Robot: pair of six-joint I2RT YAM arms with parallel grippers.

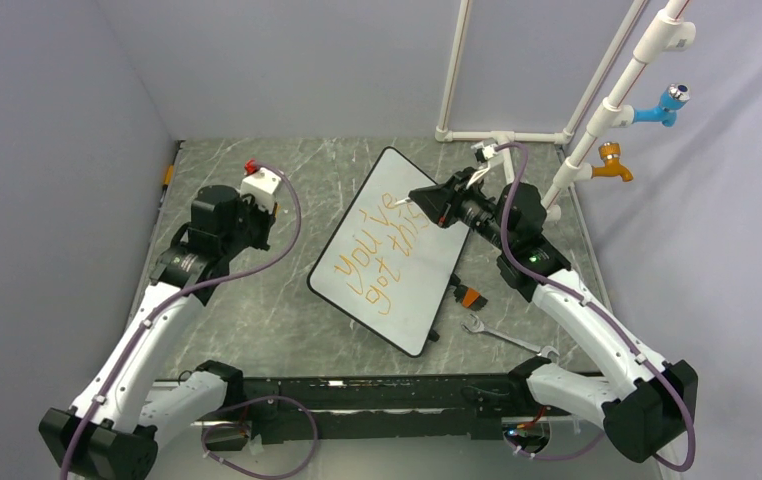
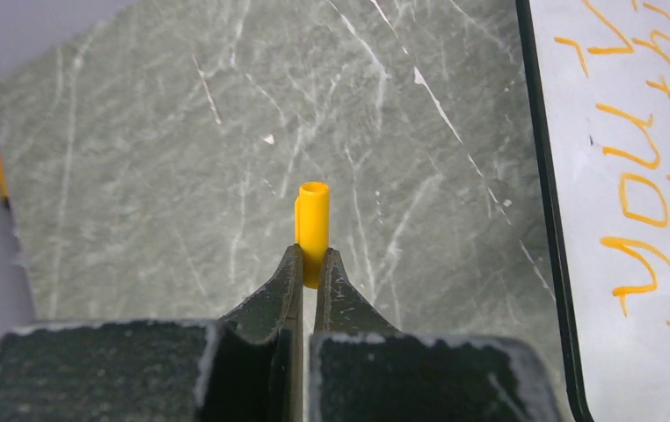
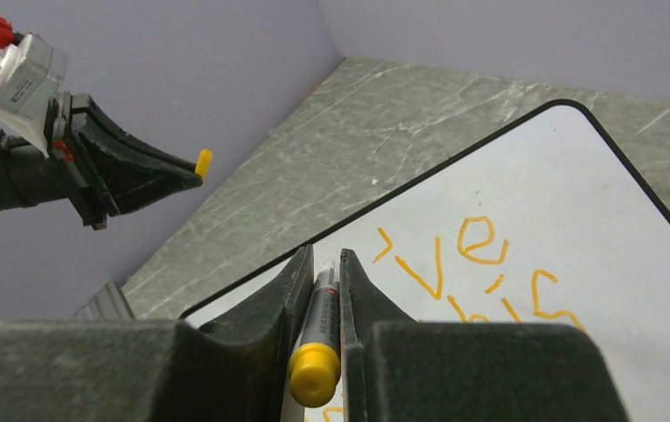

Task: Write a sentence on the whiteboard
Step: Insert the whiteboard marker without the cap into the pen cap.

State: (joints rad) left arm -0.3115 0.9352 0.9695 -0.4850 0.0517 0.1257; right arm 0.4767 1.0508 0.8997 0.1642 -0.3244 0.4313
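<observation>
The whiteboard [image 1: 412, 300] lies tilted on the grey marble table, with the sentence [image 1: 377, 250] "You've got this" in orange on two lines. My right gripper [image 1: 412, 203] is shut on a grey marker with a yellow end [image 3: 323, 325], over the board's far part [image 3: 578, 220] next to the letters [image 3: 472, 255]. The tip does not touch the board. My left gripper [image 1: 273, 210] is shut on a yellow marker cap [image 2: 313, 220], held above the table left of the board's black rim [image 2: 553, 220]. It also shows in the right wrist view [image 3: 192, 171].
A metal wrench [image 1: 502, 335] and a small orange-and-black object [image 1: 469, 295] lie by the board's right edge. A white pipe frame [image 1: 607, 120] with blue and orange fittings stands at the back right. Walls close the table at the left, back and right.
</observation>
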